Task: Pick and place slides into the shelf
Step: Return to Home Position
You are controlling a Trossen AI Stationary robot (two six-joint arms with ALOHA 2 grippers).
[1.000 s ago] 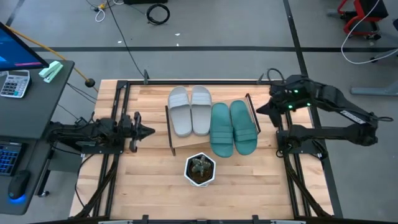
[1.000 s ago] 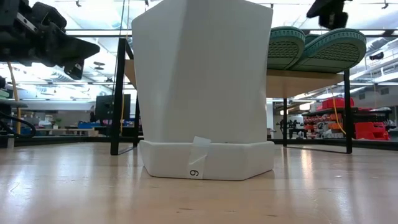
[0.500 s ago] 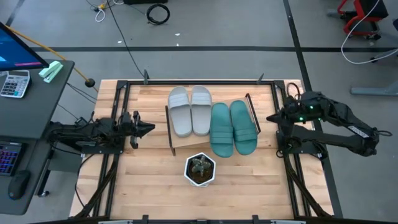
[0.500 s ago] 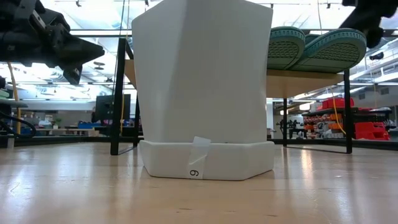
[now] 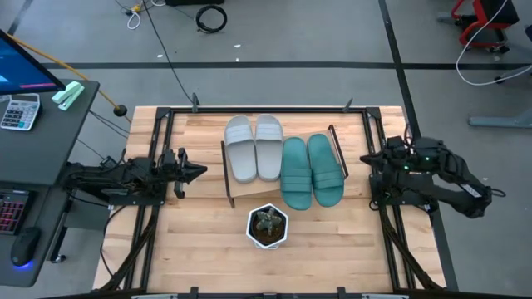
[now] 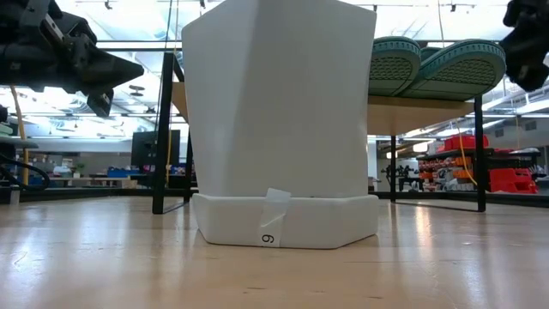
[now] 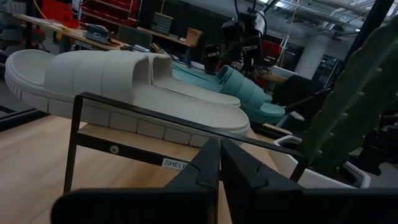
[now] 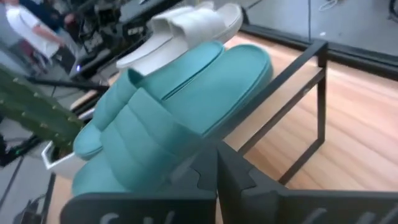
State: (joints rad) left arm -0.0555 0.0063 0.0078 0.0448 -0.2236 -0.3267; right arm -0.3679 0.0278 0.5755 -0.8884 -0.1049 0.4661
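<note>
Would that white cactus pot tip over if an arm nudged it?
A low nudge would probably just slide the white pot: it sits on a broad flat saucer. Its hard-looking walls suggest it could crack if toppled.

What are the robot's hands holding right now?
Nothing. The left gripper and the right gripper are both shut and empty; all four sandals sit on the shelf.

Pot: a white hexagonal pot (image 5: 251, 227) is set on the tabletop; a taped tag is seen on its base in the low view.
Plant: a green cactus (image 5: 268, 222) is held in the pot.
Tabletop: light wood (image 5: 199, 249), framed in black.
Side desk: a dark desk (image 5: 58, 133), on which a calculator (image 5: 18, 111) is laid.
Floor: a coiled black cable (image 5: 211, 17) is seen beyond the table.
</note>
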